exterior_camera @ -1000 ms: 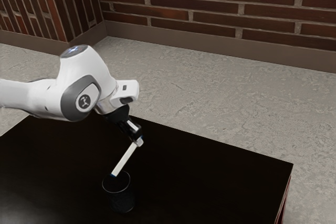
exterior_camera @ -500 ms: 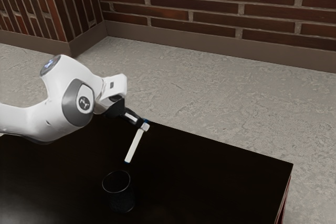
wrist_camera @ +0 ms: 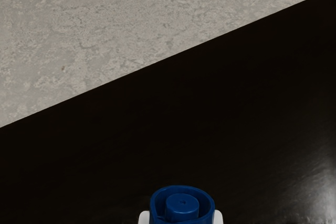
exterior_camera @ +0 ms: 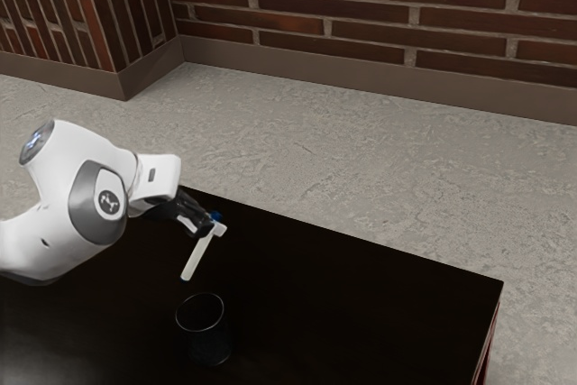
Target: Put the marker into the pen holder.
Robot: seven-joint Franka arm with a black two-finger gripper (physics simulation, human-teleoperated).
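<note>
- Exterior view: here's the gripper [exterior_camera: 216, 226], closed on one marker [exterior_camera: 196, 259] near its blue end, the white barrel slanting down beneath it, and one pen holder [exterior_camera: 209, 346] standing lower on the counter [exterior_camera: 361, 304], well apart
- Wrist view: blue end [wrist_camera: 182, 205] right at the gripper, white fingertips [wrist_camera: 218, 217] either side, two counted; looks light, stiff, perhaps slippery, so this high hold suits, leaving the barrel free to enter

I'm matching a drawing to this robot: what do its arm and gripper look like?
The arm is smooth, rounded and white, with a dark grey joint ring around a white cap bearing a dark emblem. The gripper is black, with a pale patch.
</note>
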